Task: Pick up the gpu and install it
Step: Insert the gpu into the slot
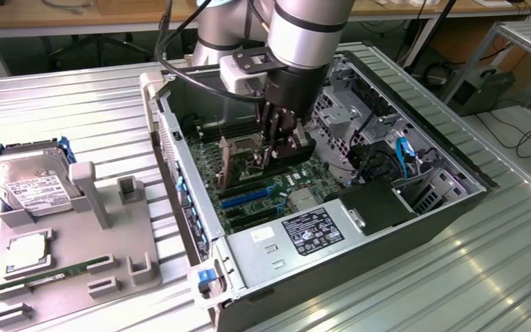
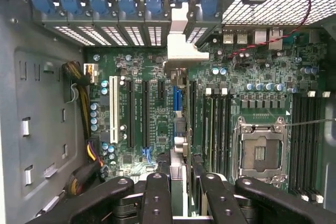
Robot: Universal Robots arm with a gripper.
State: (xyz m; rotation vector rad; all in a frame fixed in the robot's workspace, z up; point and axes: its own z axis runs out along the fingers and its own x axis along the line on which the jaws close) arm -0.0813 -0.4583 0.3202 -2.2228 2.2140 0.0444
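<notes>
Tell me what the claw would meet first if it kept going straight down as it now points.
Likely the motherboard: the claw holds the gpu edge-on above its expansion slots, though the remaining gap is unclear.

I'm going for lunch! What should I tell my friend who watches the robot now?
Hand: shut on the gpu, down inside the open computer case.
Gpu: held on edge above the motherboard slots.
Done: gpu picked up and carried into the case.
Left: it does not look seated, and the hand has not let go.
</notes>
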